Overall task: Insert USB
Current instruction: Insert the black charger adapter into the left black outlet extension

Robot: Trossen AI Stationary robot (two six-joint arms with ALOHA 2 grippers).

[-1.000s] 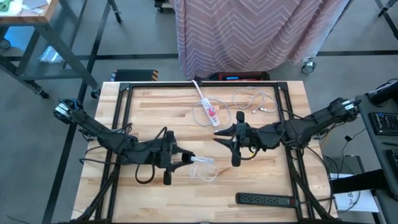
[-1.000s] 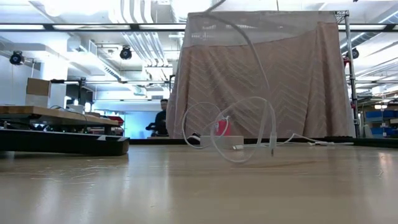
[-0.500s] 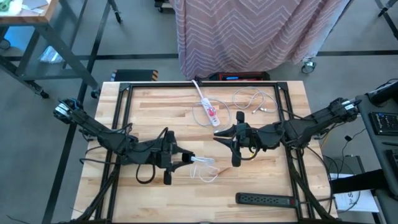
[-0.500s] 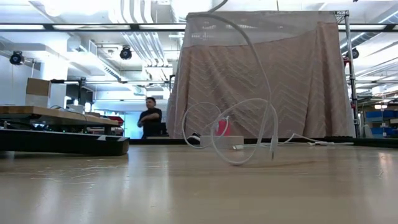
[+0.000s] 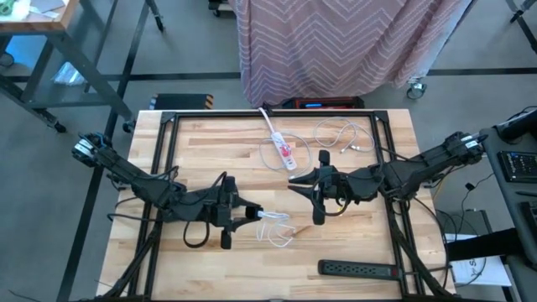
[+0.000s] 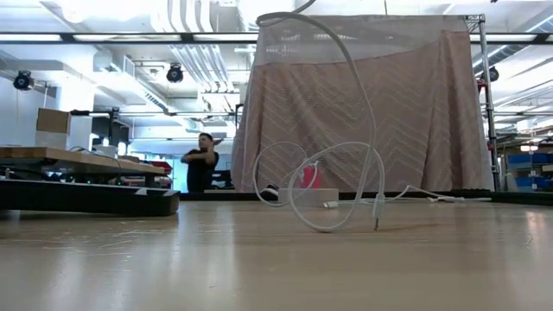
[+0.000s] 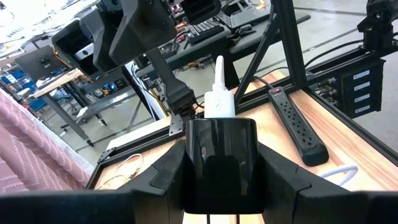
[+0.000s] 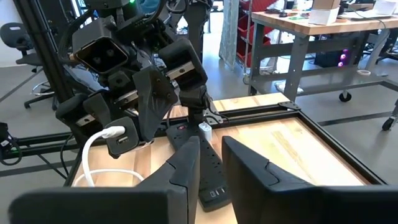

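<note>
One step is complete: left pincer [image 5: 250, 215] grips a black block [image 5: 273, 226]; right pincer [image 5: 295, 184] is narrowly open; the USB plug is in the block.

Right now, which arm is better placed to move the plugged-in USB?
Left, probably. Its claw is shut on the black block that the white USB plug sits in, held above the table. The right claw is open and empty near the white strip, so it could steady that.
</note>
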